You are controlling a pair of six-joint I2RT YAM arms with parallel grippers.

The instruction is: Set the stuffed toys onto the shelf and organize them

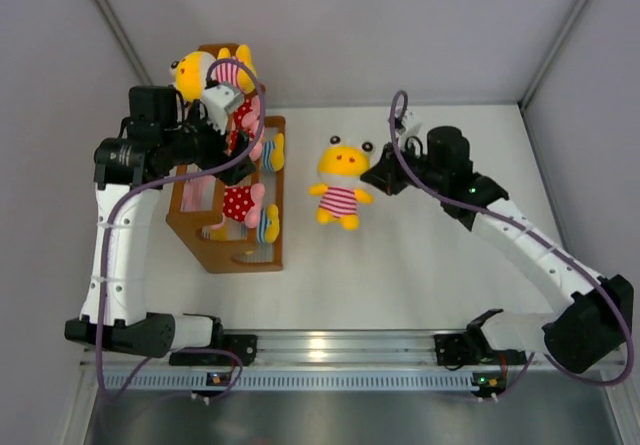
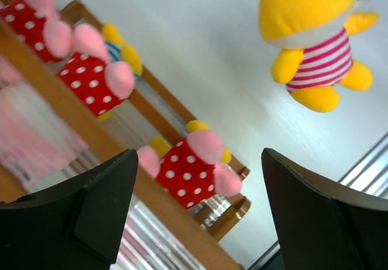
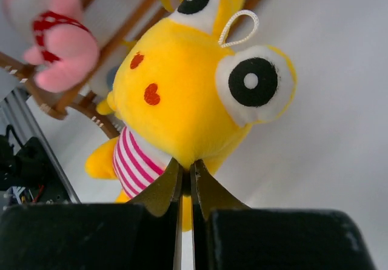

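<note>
**Pink-striped toy** [image 1: 340, 187]: a small plush doll with a round yellow head. It has two bulging white eyes with black pupils, red-orange marks on the face and a white hanging loop [image 3: 238, 28] between the eyes. The body wears pink-and-white stripes; the arms and feet are plain yellow. It is held above the white table [image 1: 440, 275] by the right gripper, near the right of the shelf [image 1: 225, 257] but apart from it, with its head toward the far wall.

**Right gripper** [image 3: 187, 170]: the jaws are drawn narrow, almost meeting. Their tips nip the plush at the edge of the yellow head, which tapers to a point where they close.

**Shelf**: a brown wooden stepped rack with thin slatted rails, standing at the left of the table, long axis running from near to far. Several toys sit along it.
- A yellow-headed toy [image 1: 195, 73] is at the far end.
- The red dotted toys [image 2: 91, 76] have pink limbs and white-spotted red outfits, and are spaced along one rail.
- The blue-striped toys [image 1: 268, 225] have yellow feet and sit on the side facing the pink-striped toy. Which step each toy occupies cannot be told.

**Left gripper** [image 2: 199, 167]: the jaws are wide apart and hold nothing. It hangs over the shelf, and in its wrist view one red dotted toy shows between the two black fingers [image 2: 91, 215], below them and untouched.
</note>
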